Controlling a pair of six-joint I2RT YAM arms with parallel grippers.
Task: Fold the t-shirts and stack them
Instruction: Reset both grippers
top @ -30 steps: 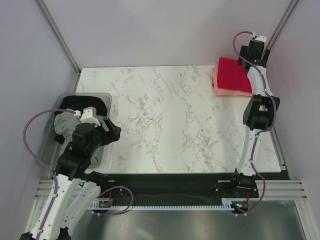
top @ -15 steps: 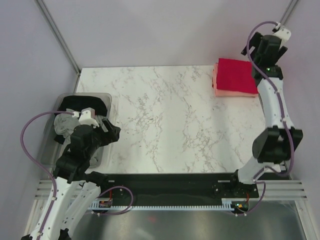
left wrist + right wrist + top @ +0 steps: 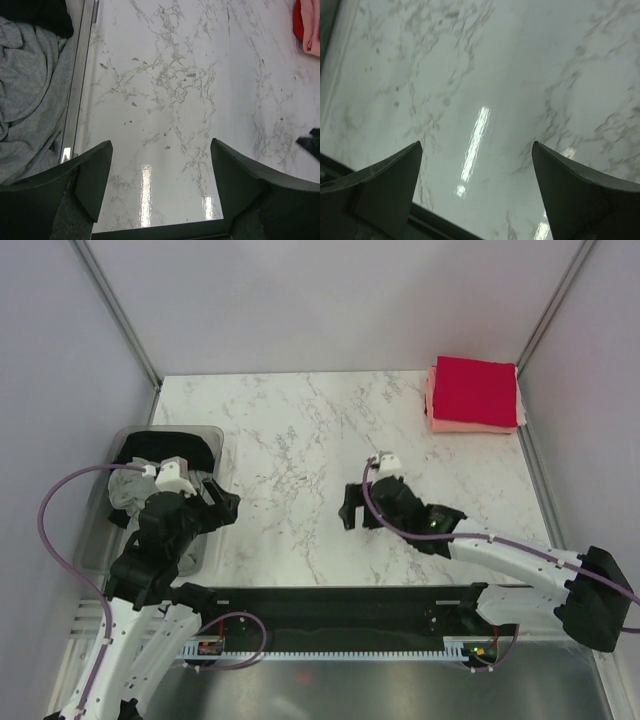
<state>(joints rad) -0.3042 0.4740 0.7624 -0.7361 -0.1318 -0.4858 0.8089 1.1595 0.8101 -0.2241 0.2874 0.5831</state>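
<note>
The right gripper (image 3: 352,508) hangs over the middle of the marble table (image 3: 300,430), its jaws spread wide and holding nothing. In its wrist view the right gripper (image 3: 476,145) shows only bare marble and glare between the two fingers (image 3: 385,185). It does not touch the tabletop.

The left gripper (image 3: 220,505) is at the near left, by the right wall of the clear bin (image 3: 170,429). It too is released and empty. Between its fingers (image 3: 85,175) lies marble, with the bin wall (image 3: 80,75) just left of them.

The arm hides much of the bin from above. A grey shirt (image 3: 128,490) lies crumpled inside, and a black shirt (image 3: 165,448) fills the far end. The wrist view cuts both off: the grey shirt (image 3: 30,100) runs past the left edge, and the black shirt (image 3: 45,15) is only a dark corner at the top.

At the far right corner a folded red shirt (image 3: 475,390) lies on a folded pink shirt (image 3: 465,425), of which only the left and near edges show. In the left wrist view the red shirt (image 3: 298,20) and the pink shirt (image 3: 312,40) are slivers at the right edge. A dark shape (image 3: 311,142) lower on that edge is too cropped to identify.
</note>
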